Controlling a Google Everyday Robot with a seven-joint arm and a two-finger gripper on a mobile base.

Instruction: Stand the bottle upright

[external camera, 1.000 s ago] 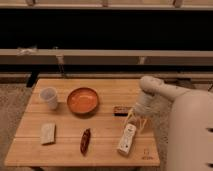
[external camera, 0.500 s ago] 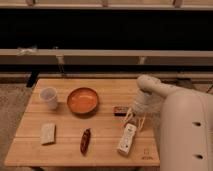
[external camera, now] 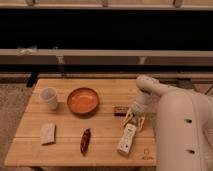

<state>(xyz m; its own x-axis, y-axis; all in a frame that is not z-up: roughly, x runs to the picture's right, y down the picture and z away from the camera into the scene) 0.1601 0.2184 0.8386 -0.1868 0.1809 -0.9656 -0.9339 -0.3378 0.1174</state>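
The bottle (external camera: 127, 139) lies on its side near the front right of the wooden table (external camera: 65, 150), whitish with a pale label, its far end pointing toward the arm. My gripper (external camera: 133, 120) hangs just above that far end, pointing down, its two fingers spread open on either side of the bottle's top with nothing held. The white arm (external camera: 172, 115) comes in from the right and fills the right edge of the view.
An orange bowl (external camera: 83, 100) sits mid-table, a translucent white cup (external camera: 49, 97) to its left. A pale flat packet (external camera: 48, 133) lies front left, a dark red elongated object (external camera: 85, 140) front centre, a small dark bar (external camera: 119, 110) left of the gripper.
The arm has shifted slightly left and lower, bringing the gripper closer over the bottle's far end. The bottle and other objects have not moved.
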